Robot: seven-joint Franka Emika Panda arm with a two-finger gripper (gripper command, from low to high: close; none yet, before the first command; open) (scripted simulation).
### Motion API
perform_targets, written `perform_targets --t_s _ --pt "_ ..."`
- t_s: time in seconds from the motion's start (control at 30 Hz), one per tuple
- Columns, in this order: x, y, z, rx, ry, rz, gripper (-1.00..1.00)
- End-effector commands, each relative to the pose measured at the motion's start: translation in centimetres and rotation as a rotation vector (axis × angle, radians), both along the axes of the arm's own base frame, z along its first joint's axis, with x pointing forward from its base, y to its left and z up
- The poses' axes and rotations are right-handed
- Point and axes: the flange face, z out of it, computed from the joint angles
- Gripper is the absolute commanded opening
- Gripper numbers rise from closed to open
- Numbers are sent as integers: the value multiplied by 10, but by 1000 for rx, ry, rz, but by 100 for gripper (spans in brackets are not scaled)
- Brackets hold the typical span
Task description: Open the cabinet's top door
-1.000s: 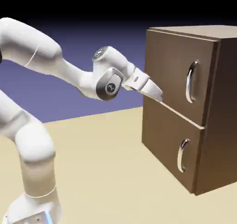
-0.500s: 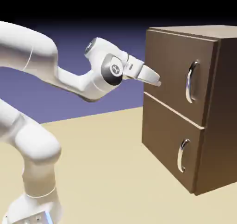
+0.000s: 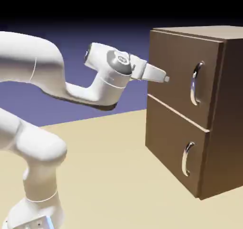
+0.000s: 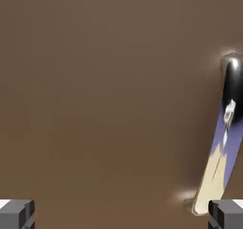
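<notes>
The top door [image 3: 182,76] is shut, flush in the upper front of the cabinet [image 3: 199,109], which stands on the table [image 3: 109,166] at the exterior view's right; its vertical silver handle [image 3: 196,82] sits toward the door's right side, ungrasped; in the hand view the handle [image 4: 224,142] shows at the right edge, wood filling the rest. The gripper [image 3: 163,77] points about level at the door, jaws spread wide, holding nothing, tips over bare panel to the left of the handle and seemingly near it; whether they touch the wood I cannot tell.

Likely risks: handle is off to one side of the jaws, so closing here would probably pinch air or scrape the panel; pushing straight ahead could ram the fingertips [image 4: 17,213] into the door; a sideways shift with tips too close could knock the handle instead of straddling it; drifting down could catch the lower door's handle [image 3: 187,158].

Containers: both cabinet doors closed; contents hidden, cannot tell.
</notes>
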Motion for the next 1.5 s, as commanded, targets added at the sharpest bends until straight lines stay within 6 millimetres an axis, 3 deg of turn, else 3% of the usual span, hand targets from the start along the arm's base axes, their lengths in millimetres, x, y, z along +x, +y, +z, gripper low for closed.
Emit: perform_targets --t_s 0.0,0.4,0.87,1.03,1.07,1.13,1.47 --pt "0 -3 -1 2 -13 -1 100" --pt "14 -39 -18 46 -174 -7 100" --pt "45 -81 -58 115 -333 27 100" --pt "95 -78 -58 115 -333 27 100" --pt "95 -78 -58 115 -333 27 -100" --pt "89 -76 -57 112 -334 12 -100" --pt "21 -47 -58 82 -343 -161 -100"
